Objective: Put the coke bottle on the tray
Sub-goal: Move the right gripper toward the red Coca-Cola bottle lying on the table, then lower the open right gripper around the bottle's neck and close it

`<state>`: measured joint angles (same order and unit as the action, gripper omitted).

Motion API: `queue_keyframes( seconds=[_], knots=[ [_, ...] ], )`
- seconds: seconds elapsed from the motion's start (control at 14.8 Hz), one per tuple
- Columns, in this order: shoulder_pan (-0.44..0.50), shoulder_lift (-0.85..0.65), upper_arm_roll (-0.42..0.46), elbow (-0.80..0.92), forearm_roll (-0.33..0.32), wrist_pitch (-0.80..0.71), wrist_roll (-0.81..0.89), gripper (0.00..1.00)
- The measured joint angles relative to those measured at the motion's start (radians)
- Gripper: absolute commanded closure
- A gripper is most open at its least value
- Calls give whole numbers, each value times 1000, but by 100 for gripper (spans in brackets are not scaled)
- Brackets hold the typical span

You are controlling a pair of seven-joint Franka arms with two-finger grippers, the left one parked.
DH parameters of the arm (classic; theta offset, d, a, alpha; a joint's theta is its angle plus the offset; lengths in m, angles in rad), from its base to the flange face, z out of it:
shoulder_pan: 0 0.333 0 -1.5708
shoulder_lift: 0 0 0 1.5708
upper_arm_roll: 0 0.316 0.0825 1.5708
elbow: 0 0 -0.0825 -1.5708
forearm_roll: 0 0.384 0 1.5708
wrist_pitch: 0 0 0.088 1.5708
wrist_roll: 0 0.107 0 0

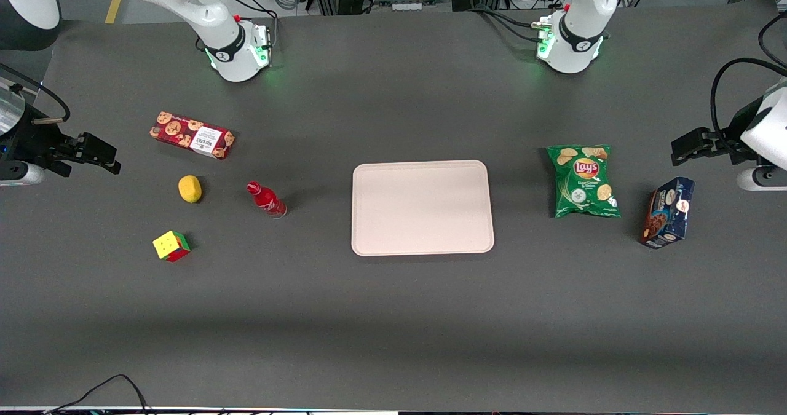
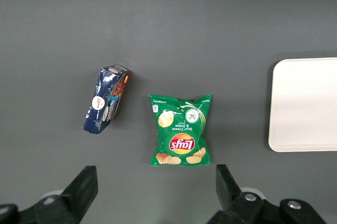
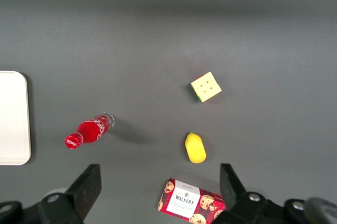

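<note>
While the coke bottle point(image 1: 266, 199) stands untouched beside the tray point(image 1: 422, 243), the pincer point(image 1: 101, 155) hangs released, well apart at the counter's point(image 1: 393, 316) working-arm end.

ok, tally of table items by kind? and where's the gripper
Bottles: 1, coke bottle
Trays: 1, tray
Snack packs: 3, Walkers cookie box, Lay's bag, blue cookie box
Other: 2, lemon, puzzle cube
Total: 7
Gripper: open, at the working arm's table end.

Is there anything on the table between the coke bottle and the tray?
No. In the front view only bare dark table separates the small red coke bottle from the pale pinkish-beige rectangular tray. The open gripper hangs at the table's working-arm end.
</note>
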<state>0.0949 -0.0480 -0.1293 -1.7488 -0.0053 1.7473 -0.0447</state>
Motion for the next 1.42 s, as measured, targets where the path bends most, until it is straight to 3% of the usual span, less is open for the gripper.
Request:
queue_keyframes(
  seconds=[0.68, 1.22, 1.42],
  knots=[
    [30, 17, 41, 31, 1, -14, 20, 0],
    [80, 179, 272, 102, 3, -8, 320, 0],
    [82, 233, 302, 67, 3, 62, 341, 0]
  ],
)
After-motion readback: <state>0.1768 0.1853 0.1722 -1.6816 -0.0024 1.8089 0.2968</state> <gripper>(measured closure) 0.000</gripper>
